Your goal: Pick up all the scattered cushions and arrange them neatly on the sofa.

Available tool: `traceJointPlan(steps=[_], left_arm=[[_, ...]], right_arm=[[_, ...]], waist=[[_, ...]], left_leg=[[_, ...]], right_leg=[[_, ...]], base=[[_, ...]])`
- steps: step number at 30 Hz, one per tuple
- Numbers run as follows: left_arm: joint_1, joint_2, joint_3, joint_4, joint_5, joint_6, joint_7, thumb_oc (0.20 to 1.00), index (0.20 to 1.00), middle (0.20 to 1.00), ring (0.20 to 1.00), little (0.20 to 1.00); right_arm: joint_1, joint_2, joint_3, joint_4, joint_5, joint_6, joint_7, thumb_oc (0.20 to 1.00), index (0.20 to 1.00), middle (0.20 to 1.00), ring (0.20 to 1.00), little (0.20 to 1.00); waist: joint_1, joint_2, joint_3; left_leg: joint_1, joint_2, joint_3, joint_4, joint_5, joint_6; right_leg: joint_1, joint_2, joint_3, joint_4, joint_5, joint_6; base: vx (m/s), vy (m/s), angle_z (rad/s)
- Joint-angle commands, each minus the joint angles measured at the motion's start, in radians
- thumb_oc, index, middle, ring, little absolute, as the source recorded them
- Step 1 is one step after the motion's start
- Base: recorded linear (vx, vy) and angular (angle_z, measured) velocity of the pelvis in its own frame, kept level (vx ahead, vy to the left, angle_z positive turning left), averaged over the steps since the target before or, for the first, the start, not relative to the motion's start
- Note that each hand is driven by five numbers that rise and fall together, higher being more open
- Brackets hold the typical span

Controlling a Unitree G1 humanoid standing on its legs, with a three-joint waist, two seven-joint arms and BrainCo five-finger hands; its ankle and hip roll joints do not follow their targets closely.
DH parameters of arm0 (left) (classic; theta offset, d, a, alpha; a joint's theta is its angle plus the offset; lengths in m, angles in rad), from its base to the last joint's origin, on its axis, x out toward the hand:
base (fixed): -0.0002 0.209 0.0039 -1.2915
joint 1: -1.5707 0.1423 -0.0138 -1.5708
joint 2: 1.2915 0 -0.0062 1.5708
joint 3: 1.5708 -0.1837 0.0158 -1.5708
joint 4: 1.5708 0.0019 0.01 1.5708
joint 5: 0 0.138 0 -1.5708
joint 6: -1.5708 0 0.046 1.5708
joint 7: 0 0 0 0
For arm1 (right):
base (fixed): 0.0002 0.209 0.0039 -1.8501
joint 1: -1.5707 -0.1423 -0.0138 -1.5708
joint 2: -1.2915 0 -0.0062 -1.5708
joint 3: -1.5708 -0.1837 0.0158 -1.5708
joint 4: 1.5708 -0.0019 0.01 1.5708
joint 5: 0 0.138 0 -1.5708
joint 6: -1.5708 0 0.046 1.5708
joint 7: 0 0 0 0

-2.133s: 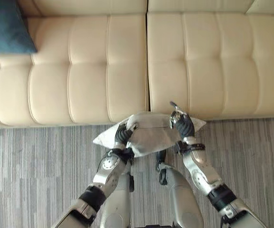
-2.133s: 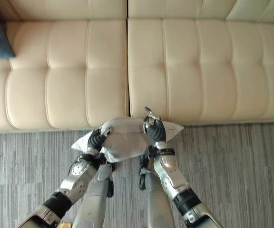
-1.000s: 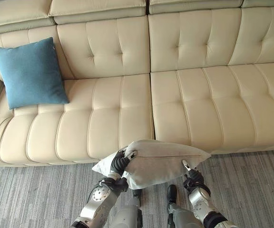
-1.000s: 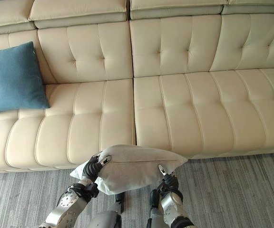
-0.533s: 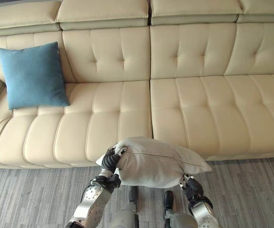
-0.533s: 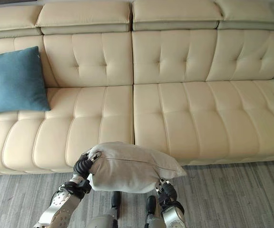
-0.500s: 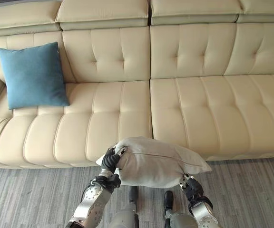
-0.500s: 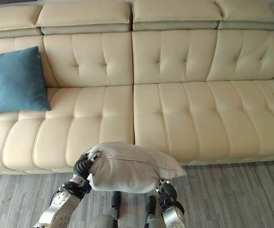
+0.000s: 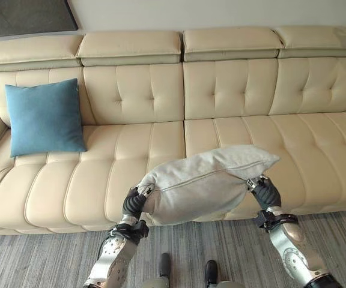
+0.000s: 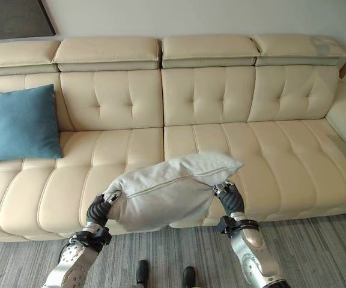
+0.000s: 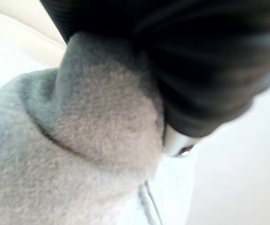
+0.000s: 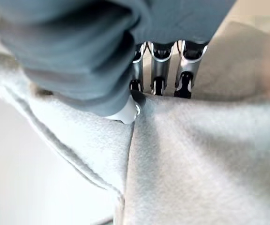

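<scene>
The blue cushion already leans against the sofa back at the left; the grey cushion hangs above the seat front, left hand and right hand apparently pinching its ends; placing remains.

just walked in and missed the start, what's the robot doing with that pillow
The robot holds a grey cushion in the air in front of a cream sofa, one end pinched in its left hand and the other in its right hand. The right end is higher, so the cushion tilts. It hangs over the front edge of the seat, not yet set down. A blue cushion already leans against the backrest at the sofa's left end.
</scene>
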Motion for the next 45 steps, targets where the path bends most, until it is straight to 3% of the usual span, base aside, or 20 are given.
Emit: traceJointPlan(steps=[1,5,7,8,11,16,19,22,24,28,30,32,34,36,37,41,45], left_arm=[[-0.081,0.032,0.079,-0.118,0.157,-0.098,0.012,0.200,0.200,0.200,0.200,0.200],[-0.047,0.041,0.132,-0.173,0.168,-0.118,0.011,0.200,0.200,0.200,0.200,0.200],[-0.052,0.037,0.148,-0.195,0.154,-0.139,0.013,0.200,0.200,0.200,0.200,0.200],[-0.056,0.032,0.148,-0.194,0.152,-0.142,0.016,0.200,0.200,0.200,0.200,0.200],[-0.070,0.026,0.144,-0.199,0.155,-0.139,0.030,0.200,0.200,0.200,0.200,0.200],[-0.113,0.022,0.135,-0.188,0.186,-0.134,0.064,0.200,0.200,0.200,0.200,0.200],[-0.094,0.018,0.141,-0.190,0.192,-0.137,0.059,0.200,0.200,0.200,0.200,0.200],[-0.086,0.024,0.133,-0.185,0.197,-0.129,0.056,0.200,0.200,0.200,0.200,0.200],[-0.072,0.037,0.129,-0.182,0.205,-0.116,0.044,0.200,0.200,0.200,0.200,0.200],[-0.070,0.057,0.110,-0.172,0.213,-0.104,0.028,0.200,0.200,0.200,0.200,0.200],[-0.078,0.061,0.103,-0.163,0.231,-0.100,0.024,0.200,0.200,0.200,0.200,0.200],[-0.083,0.059,0.103,-0.160,0.237,-0.102,0.021,0.200,0.200,0.200,0.200,0.200],[-0.087,0.056,0.102,-0.154,0.236,-0.104,0.018,0.200,0.200,0.200,0.200,0.200],[-0.086,0.052,0.106,-0.151,0.235,-0.105,0.026,0.200,0.200,0.200,0.200,0.200],[-0.084,0.051,0.112,-0.155,0.232,-0.108,0.025,0.200,0.200,0.200,0.200,0.200],[-0.059,0.045,0.120,-0.163,0.245,-0.107,0.012,0.200,0.200,0.200,0.200,0.200],[-0.040,0.047,0.123,-0.170,0.244,-0.093,0.009,0.200,0.200,0.200,0.200,0.200]], right_arm=[[-0.073,-0.006,-0.057,-0.202,-0.245,-0.095,-0.003,0.200,0.200,0.200,0.200,0.200],[-0.058,-0.009,-0.095,-0.259,-0.334,-0.114,-0.018,0.200,0.200,0.200,0.200,0.200],[-0.080,-0.003,-0.089,-0.276,-0.396,-0.116,-0.045,0.200,0.200,0.200,0.200,0.200],[-0.092,0.001,-0.082,-0.273,-0.413,-0.112,-0.054,0.200,0.200,0.200,0.200,0.200],[-0.126,0.018,-0.058,-0.262,-0.430,-0.103,-0.070,0.200,0.200,0.200,0.200,0.200],[-0.178,0.054,-0.031,-0.232,-0.423,-0.101,-0.107,0.200,0.200,0.200,0.200,0.200],[-0.159,0.075,-0.023,-0.246,-0.438,-0.093,-0.092,0.200,0.200,0.200,0.200,0.200],[-0.142,0.093,-0.019,-0.247,-0.426,-0.088,-0.083,0.200,0.200,0.200,0.200,0.200],[-0.122,0.119,-0.016,-0.253,-0.397,-0.084,-0.058,0.200,0.200,0.200,0.200,0.200],[-0.113,0.144,-0.013,-0.257,-0.387,-0.077,-0.041,0.200,0.200,0.200,0.200,0.200],[-0.100,0.159,-0.016,-0.258,-0.387,-0.075,-0.037,0.200,0.200,0.200,0.200,0.200],[-0.091,0.164,-0.022,-0.257,-0.396,-0.072,-0.039,0.200,0.200,0.200,0.200,0.200],[-0.086,0.160,-0.043,-0.252,-0.432,-0.069,-0.063,0.200,0.200,0.200,0.200,0.200],[-0.085,0.152,-0.074,-0.236,-0.489,-0.063,-0.111,0.200,0.200,0.200,0.200,0.200],[-0.074,0.152,-0.096,-0.233,-0.500,-0.058,-0.129,1.000,1.000,1.000,1.000,1.000],[-0.027,0.145,-0.171,-0.199,-0.548,-0.048,-0.182,1.000,1.000,1.000,1.000,1.000],[0.016,0.128,-0.233,-0.167,-0.591,-0.015,-0.226,1.000,1.000,1.000,1.000,1.000]], waist=[[-0.018,-0.024,0.006],[-0.017,-0.027,0.030],[0.003,-0.042,0.068],[0.009,-0.045,0.075],[0.020,-0.055,0.068],[0.055,-0.055,0.073],[0.059,-0.052,0.040],[0.058,-0.066,0.021],[0.058,-0.078,0.012],[0.042,-0.072,0.023],[0.030,-0.061,0.033],[0.021,-0.048,0.040],[0.006,-0.034,0.047],[-0.014,-0.033,0.055],[-0.015,-0.038,0.057],[-0.014,-0.052,0.023],[-0.016,-0.050,0.002]], left_leg=[[0.144,0.051,0.001,0.025,-0.181,-0.068],[0.113,0.062,0.001,0.131,-0.212,-0.073],[0.045,0.034,-0.016,0.273,-0.210,-0.074],[0.020,0.021,-0.031,0.288,-0.208,-0.072],[-0.063,-0.009,-0.036,0.261,-0.205,-0.058],[-0.177,-0.001,0.005,0.125,-0.095,-0.064],[-0.127,0.010,0.012,0.061,-0.064,-0.055],[-0.106,-0.004,0.014,0.066,-0.072,-0.039],[-0.064,-0.023,0.027,0.065,-0.098,-0.012],[0.001,-0.047,0.039,0.058,-0.137,0.032],[0.035,-0.051,0.030,0.048,-0.151,0.041],[0.061,-0.047,0.024,0.031,-0.157,0.040],[0.077,-0.038,0.019,0.021,-0.162,0.033],[0.093,-0.036,0.016,0.017,-0.169,0.029],[0.095,-0.037,0.017,0.023,-0.174,0.026],[0.117,-0.038,0.027,0.012,-0.186,0.021],[0.129,-0.031,0.020,0.001,-0.190,0.015]], right_leg=[[0.043,-0.018,0.016,0.070,-0.204,0.038],[0.051,-0.012,0.019,0.086,-0.229,0.021],[0.072,-0.024,0.015,0.091,-0.238,0.011],[0.079,-0.027,0.017,0.089,-0.242,0.011],[0.096,-0.040,0.010,0.074,-0.245,0.022],[0.147,-0.024,0.030,0.044,-0.268,0.026],[0.167,-0.022,0.044,0.048,-0.279,0.037],[0.171,-0.049,0.056,0.072,-0.286,0.052],[0.145,-0.078,0.079,0.168,-0.288,0.078],[0.046,-0.108,0.101,0.403,-0.202,0.133],[-0.008,-0.112,0.114,0.489,-0.161,0.138],[-0.049,-0.114,0.106,0.473,-0.169,0.126],[-0.078,-0.110,0.091,0.389,-0.195,0.112],[-0.102,-0.102,0.104,0.266,-0.173,0.111],[-0.088,-0.106,0.104,0.227,-0.168,0.118],[-0.013,-0.108,0.102,0.098,-0.131,0.115],[0.036,-0.101,0.087,0.051,-0.131,0.108]], base=[[0.12,-0.214,0.05],[0.07,-0.129,-0.02],[0.05,-0.092,0.03],[0.08,-0.046,0.10],[0.11,0.026,0.08],[0.17,0.102,0.08],[0.26,0.159,-0.20],[0.21,0.157,-0.43],[0.23,0.229,-0.10],[0.11,0.184,-0.01],[0.08,0.108,0.04],[0.08,0.038,0.11],[0.08,-0.030,0.07],[0.07,-0.060,0.03],[0.08,-0.059,0.08],[0.09,-0.071,0.11],[0.07,-0.046,-0.16]])
